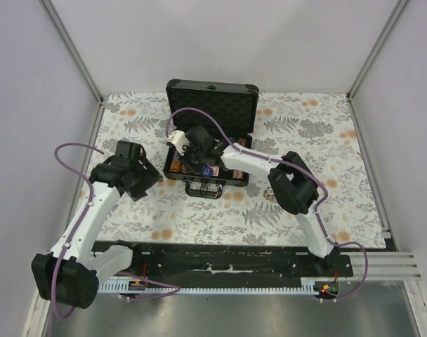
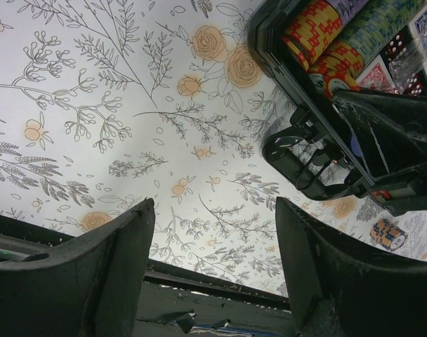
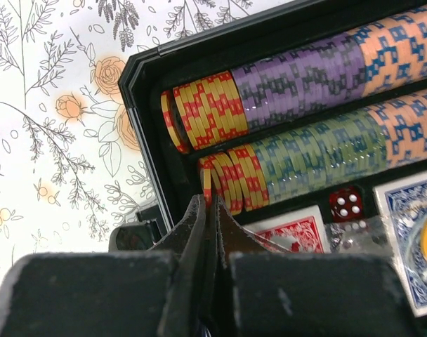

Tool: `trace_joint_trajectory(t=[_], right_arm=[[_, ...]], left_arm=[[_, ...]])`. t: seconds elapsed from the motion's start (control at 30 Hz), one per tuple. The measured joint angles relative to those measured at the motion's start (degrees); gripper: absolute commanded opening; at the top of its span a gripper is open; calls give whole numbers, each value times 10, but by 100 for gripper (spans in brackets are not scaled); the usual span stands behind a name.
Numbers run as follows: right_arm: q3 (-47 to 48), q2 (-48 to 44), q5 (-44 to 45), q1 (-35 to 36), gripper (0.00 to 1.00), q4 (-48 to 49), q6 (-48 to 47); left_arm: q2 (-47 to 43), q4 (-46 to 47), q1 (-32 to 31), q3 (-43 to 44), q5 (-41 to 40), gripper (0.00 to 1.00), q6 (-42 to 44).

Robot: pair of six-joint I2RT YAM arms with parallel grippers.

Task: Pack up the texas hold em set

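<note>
The black case (image 1: pixel 212 100) stands open at the back middle, lid up. In the right wrist view its tray (image 3: pixel 140 77) holds two rows of striped poker chips (image 3: pixel 305 77), a red card deck (image 3: pixel 298 232), a blue card deck (image 3: pixel 410 225) and a red die (image 3: pixel 345 203). My right gripper (image 3: pixel 208 203) is over the tray's left end, shut on a yellow-and-red chip (image 3: pixel 207 184) held on edge at the end of the lower row. My left gripper (image 2: pixel 213 210) is open and empty over the tablecloth, left of the case handle (image 2: pixel 298 158).
A small stack of loose chips (image 2: pixel 387 234) lies on the flowered tablecloth (image 2: pixel 129 105) in front of the case, right of the handle. The right arm (image 2: pixel 396 133) reaches over the case front. The black base rail (image 1: pixel 234 260) runs along the near edge.
</note>
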Motion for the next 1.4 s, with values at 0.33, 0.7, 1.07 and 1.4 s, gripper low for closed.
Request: trace_joint_trajectory(t=[0.33, 0.7, 1.07, 1.4], right_arm=[[23, 26, 22, 9, 28, -15, 0], [33, 16, 69, 12, 44, -25, 31], [-11, -123, 128, 1, 52, -59, 121], [-183, -354, 205, -14, 51, -153, 265]], left_arm=[[0, 3, 9, -7, 6, 76, 10], [0, 3, 13, -7, 12, 76, 14], [-14, 13, 13, -7, 32, 74, 38], [17, 96, 11, -26, 114, 55, 68]])
